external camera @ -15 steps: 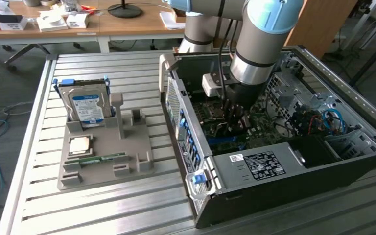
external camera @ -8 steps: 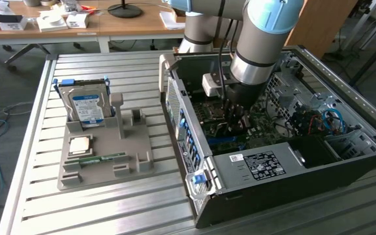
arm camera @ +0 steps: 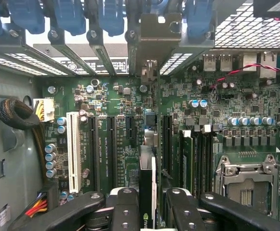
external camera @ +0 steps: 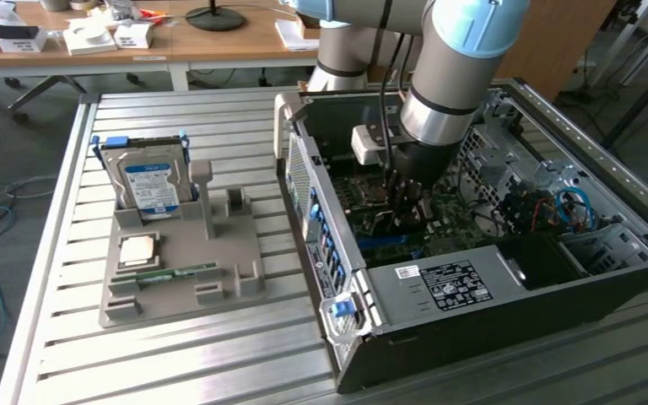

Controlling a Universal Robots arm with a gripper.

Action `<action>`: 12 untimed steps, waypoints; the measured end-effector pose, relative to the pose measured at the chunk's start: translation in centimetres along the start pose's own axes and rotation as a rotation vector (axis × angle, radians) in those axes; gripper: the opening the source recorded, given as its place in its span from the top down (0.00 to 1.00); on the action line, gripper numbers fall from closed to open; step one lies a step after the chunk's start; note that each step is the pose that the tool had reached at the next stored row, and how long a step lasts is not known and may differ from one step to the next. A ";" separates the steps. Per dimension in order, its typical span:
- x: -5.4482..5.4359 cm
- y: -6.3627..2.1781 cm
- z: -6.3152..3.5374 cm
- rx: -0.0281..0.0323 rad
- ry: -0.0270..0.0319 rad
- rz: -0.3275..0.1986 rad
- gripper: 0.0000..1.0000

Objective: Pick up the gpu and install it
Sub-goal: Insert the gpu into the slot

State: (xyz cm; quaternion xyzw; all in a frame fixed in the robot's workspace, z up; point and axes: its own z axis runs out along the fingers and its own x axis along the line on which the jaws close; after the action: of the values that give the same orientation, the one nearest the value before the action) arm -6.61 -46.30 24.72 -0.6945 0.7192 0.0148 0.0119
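The black 2-fingered gripper is seen lowered inside the open dark-grey metal computer case, its fingers clamped on the thin dark-green circuit-board gpu. The card is held on edge above the green motherboard, its pale metal bracket reaching the case's rear slot openings. A silver hard drive is stood in the grey plastic holder on the slatted metal table.

Green motherboard — white slot, blue clips; black tool.
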 end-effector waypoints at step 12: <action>0.0 -0.31 -0.02 -0.0146 0.0019 0.001 0.73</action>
State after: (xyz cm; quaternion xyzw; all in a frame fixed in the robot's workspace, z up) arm -6.30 -46.30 24.74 -0.6944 0.7193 0.0194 0.0061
